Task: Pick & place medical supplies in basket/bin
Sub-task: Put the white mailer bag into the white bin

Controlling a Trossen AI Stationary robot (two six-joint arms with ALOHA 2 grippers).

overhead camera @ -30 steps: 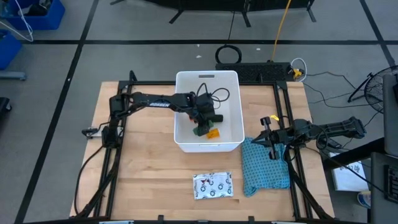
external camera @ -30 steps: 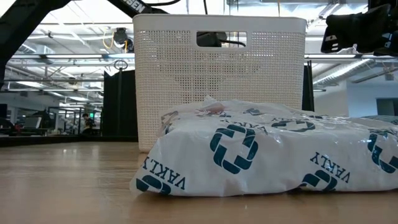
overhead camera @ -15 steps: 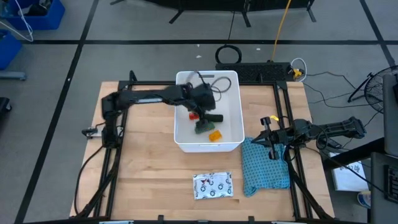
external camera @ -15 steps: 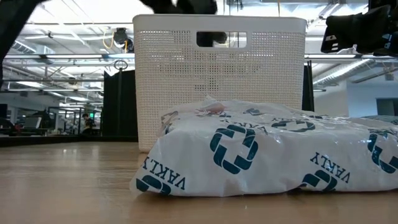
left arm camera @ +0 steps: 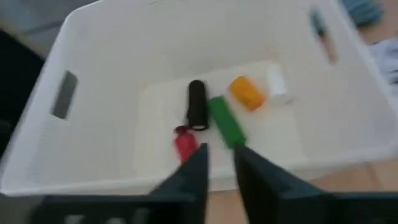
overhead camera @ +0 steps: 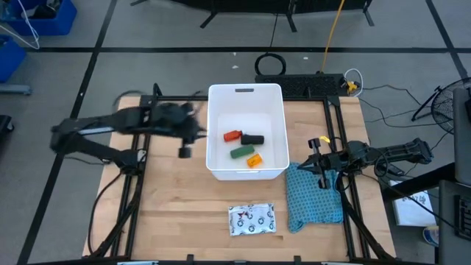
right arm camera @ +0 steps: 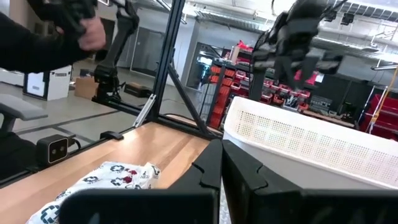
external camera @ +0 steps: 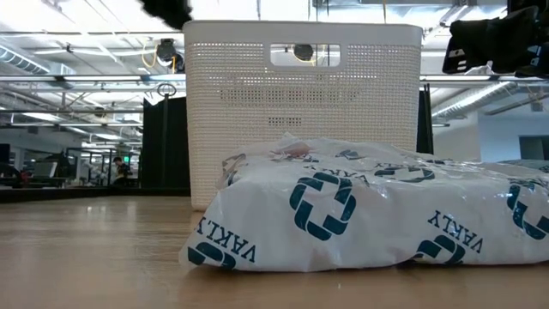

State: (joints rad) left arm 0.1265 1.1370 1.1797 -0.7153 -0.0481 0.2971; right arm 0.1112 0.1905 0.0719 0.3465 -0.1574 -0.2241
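The left gripper (overhead camera: 185,140) hangs just beside the white bin (overhead camera: 246,171), jaws narrow and empty; five small items (overhead camera: 243,145) lie inside.

The big rectangular plastic tub (overhead camera: 246,171) is white, its walls a fine perforated mesh. Inside it lie a small red piece (overhead camera: 232,135), a black cylinder (overhead camera: 252,139), a green bar (overhead camera: 240,152), an orange piece (overhead camera: 254,160) and a white piece. In front of the tub, the flat pouch (overhead camera: 252,219) is white with dark and red print. Beside it the textured cloth (overhead camera: 314,196) is teal-blue. The wooden surface (overhead camera: 169,199) is pale, framed in black.
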